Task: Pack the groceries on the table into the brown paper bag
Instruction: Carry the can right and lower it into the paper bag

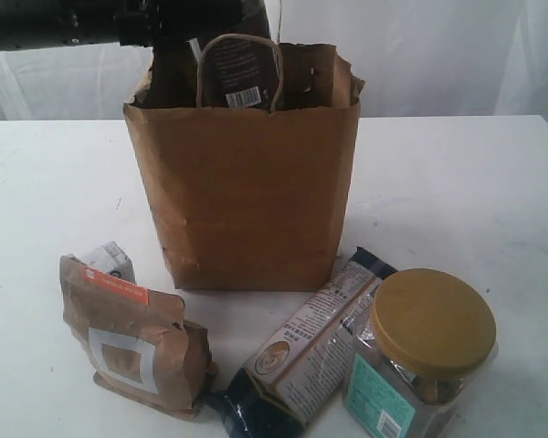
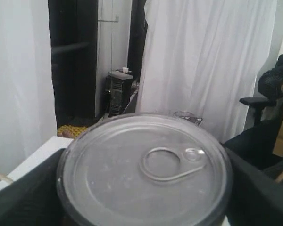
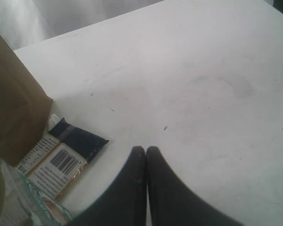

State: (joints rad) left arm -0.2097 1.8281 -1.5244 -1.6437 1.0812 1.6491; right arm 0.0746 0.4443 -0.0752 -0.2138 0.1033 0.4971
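The exterior camera is sitting in front of the tabletop (image 1: 457, 182), a little above it. It is looking slightly down and across at the brown paper bag (image 1: 247, 192), with the nearest groceries lying close under the lens. The left wrist camera is facing roughly level, out toward white curtains (image 2: 198, 61), with the lid of the grey pull-tab can (image 2: 146, 169) filling its near field. The right wrist camera is hanging near the tabletop and tilting moderately down past the closed right pincer (image 3: 146, 153). It is sharing the bag's side and the long dark-blue packet (image 3: 78, 139) with the exterior view.
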